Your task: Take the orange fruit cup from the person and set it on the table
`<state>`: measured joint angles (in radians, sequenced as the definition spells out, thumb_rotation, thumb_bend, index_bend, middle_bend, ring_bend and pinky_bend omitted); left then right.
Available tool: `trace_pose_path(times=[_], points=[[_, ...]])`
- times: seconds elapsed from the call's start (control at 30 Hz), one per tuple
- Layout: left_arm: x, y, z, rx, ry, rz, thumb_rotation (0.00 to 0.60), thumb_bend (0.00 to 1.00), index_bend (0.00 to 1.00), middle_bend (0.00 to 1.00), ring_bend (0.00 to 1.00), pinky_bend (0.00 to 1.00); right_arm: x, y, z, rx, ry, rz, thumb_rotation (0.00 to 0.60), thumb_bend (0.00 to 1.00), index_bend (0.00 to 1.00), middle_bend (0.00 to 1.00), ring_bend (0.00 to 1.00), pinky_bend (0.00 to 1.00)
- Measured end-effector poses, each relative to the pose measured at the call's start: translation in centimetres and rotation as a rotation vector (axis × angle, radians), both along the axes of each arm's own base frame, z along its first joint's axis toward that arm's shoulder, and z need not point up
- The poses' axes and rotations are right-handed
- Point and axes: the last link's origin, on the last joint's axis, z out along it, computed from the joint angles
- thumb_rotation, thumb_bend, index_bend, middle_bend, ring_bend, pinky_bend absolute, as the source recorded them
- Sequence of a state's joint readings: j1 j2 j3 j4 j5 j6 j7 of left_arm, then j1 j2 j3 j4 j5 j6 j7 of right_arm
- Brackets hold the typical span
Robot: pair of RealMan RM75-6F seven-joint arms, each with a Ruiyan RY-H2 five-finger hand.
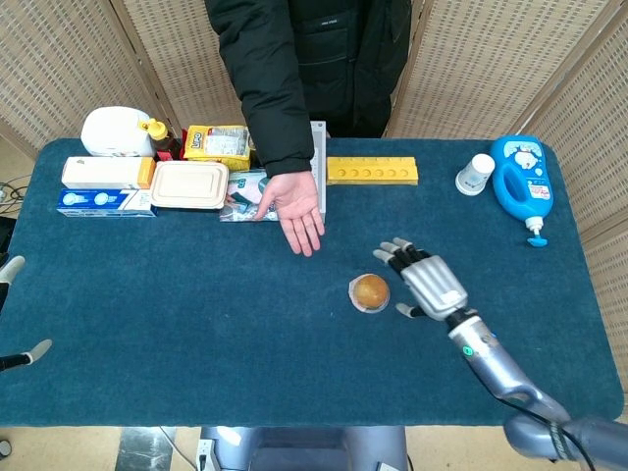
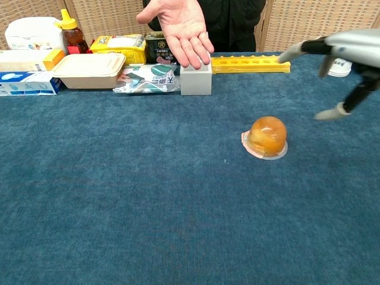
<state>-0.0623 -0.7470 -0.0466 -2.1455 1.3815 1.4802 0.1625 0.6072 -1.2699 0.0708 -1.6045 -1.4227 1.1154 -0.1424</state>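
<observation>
The orange fruit cup (image 1: 369,292) sits dome-up on the desk (image 1: 196,314), just beside the right hand (image 1: 430,283), off its fingertips toward the robot's left. The fingers (image 1: 397,252) are spread apart, holding nothing.

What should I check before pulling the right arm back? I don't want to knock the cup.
1. Cup resting on the table, dome up: ok.
2. Right hand off the cup, fingers apart: ok.
3. Gap between hand and cup in both views: ok.
4. Person's hand away from the cup: ok.
5. Cup far from table edges: ok.
6. Left hand position: cannot tell, barely visible at the edge.
</observation>
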Motion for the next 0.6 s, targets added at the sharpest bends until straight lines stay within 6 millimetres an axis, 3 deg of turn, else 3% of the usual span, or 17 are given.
trace_pose_path(times=[0.2,0.37,0.47,0.6], points=[[0.2,-0.2,-0.4,-0.014,0.014,-0.009,0.6,0.01,0.0,0.0,0.0,0.01,-3.6,3.2,3.8,-0.11,-0.028,-0.031,0.542,0.01,0.11,0.07,0.0,0.05],[0.4,-0.5,-0.7,-0.02,0.032,-0.014,0.6,0.01,0.0,0.0,0.0,0.01,-6.3,6.7,6.1,-0.199,-0.063,-0.072,0.54,0.0,0.13,0.06,0.0,0.0],[0.6,-0.8,-0.8,-0.019,0.04,-0.023,0.6,0.01,0.0,0.0,0.0,0.01,-7.5,8.7,7.0,-0.242,-0.066,-0.098,0.54,0.0,0.14,0.05,0.0,0.0],[0.8,-1.1,-0.9,-0.016,0.043,-0.031,0.6,0.01,0.0,0.0,0.0,0.01,-8.4,9.9,7.2,-0.252,-0.033,-0.105,0.539,0.0,0.14,0.05,0.0,0.0]])
